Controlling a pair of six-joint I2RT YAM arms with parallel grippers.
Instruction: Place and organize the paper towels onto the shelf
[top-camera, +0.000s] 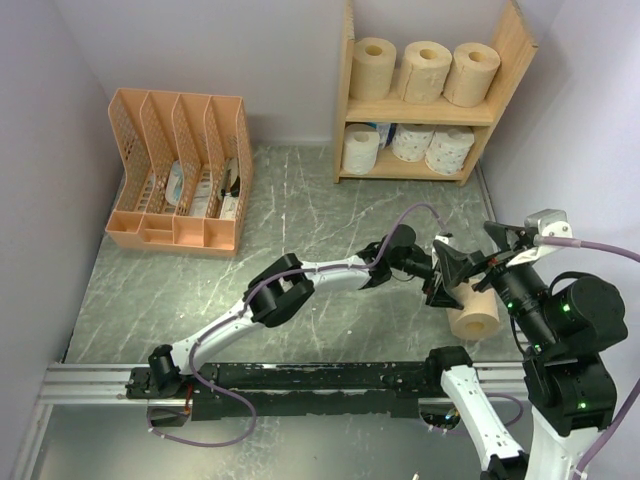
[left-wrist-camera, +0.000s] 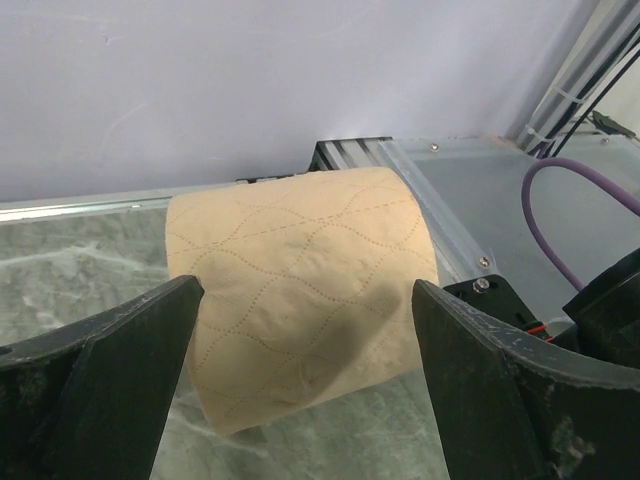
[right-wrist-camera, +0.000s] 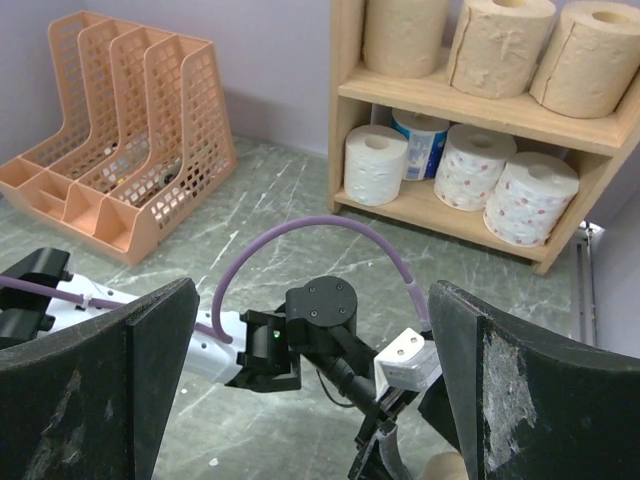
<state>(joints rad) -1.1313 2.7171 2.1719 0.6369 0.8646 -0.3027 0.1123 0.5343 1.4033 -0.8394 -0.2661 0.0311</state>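
**Left pincer** (left-wrist-camera: 307, 290): stood released, jaws fully spread, one on each side of a tan roll (top-camera: 475, 315). The roll lay on its side on the table (top-camera: 300, 220) at 4 o'clock. Whether the jaws touched the paper was unclear.

**Right pincer** (right-wrist-camera: 312, 295): stood released, grasping nothing, and hung near the same roll.

**Shelf** (top-camera: 515, 60), at 1 o'clock: the upper tier held three tan rolls (top-camera: 425, 70). The lower tier held three white rolls (top-camera: 448, 150), with a blue-marked roll (right-wrist-camera: 420, 140) behind them.

**Orange file organizer** (top-camera: 180, 170), at 10 o'clock: it held papers in its slots and stood well apart from the shelf.
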